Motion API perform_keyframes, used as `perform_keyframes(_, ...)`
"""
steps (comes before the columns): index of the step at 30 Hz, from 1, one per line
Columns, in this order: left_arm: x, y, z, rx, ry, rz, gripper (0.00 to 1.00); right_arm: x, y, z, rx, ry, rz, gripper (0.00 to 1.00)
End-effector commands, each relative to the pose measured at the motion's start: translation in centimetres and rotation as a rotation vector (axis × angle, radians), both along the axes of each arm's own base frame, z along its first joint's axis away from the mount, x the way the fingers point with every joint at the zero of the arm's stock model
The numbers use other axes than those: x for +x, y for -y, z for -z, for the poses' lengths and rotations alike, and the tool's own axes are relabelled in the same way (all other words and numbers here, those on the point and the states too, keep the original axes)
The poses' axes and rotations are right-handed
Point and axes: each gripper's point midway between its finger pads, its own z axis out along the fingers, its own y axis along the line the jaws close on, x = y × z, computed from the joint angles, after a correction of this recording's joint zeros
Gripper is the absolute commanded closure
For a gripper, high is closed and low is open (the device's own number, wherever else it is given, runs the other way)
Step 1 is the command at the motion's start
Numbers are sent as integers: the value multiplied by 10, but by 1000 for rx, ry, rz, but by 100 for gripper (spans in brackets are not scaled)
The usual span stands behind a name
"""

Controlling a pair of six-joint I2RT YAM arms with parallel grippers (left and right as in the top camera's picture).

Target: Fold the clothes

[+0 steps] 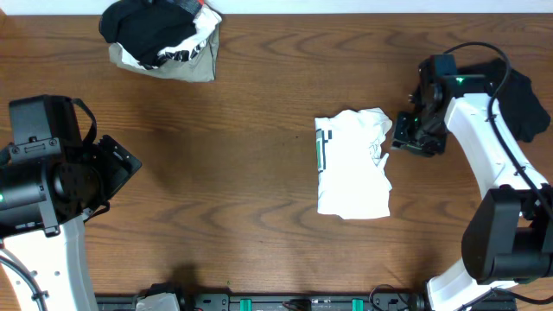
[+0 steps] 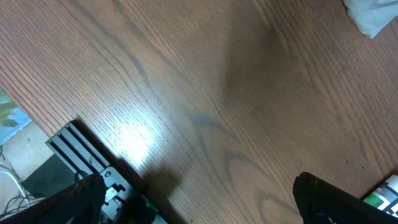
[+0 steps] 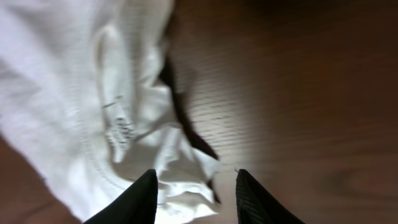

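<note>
A white garment (image 1: 350,168) lies partly folded on the wooden table (image 1: 216,173), right of centre, with a crumpled upper right edge. My right gripper (image 1: 404,134) is open just beside that edge. In the right wrist view its fingers (image 3: 196,186) are still above the crumpled white cloth's edge, without closing on it. My left gripper (image 2: 199,199) is open and empty over bare wood at the left front of the table (image 1: 112,168).
A pile of black and white clothes (image 1: 160,39) sits at the back left. A dark garment (image 1: 527,108) lies at the far right behind my right arm. A pale cloth corner (image 2: 373,15) shows in the left wrist view. A black rail (image 2: 81,149) runs along the table's front edge.
</note>
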Motion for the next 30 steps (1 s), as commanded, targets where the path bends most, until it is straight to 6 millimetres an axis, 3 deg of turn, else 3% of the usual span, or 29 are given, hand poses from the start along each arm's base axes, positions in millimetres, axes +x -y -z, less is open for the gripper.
perform_keyframes(1, -1, -4, 2, 17, -14, 1, 2, -8, -19, 8, 77, -10, -59, 59)
perform_keyframes(10, -1, -4, 2, 18, -15, 4, 2, -10, -39, 39, 181, 26, -54, 60)
perform_keyframes(16, -1, -4, 2, 18, -15, 4, 2, -13, -40, 52, 189, 29, -29, 63)
perform_keyframes(21, -1, -4, 2, 18, -15, 4, 2, -15, -37, 58, 174, 30, -17, 77)
perform_keyframes(25, -1, -4, 2, 18, -15, 5, 2, -16, -24, 61, 99, 21, 27, 97)
perform_keyframes(30, -1, -4, 2, 18, -14, 4, 2, -19, -4, 64, -14, 9, 35, 99)
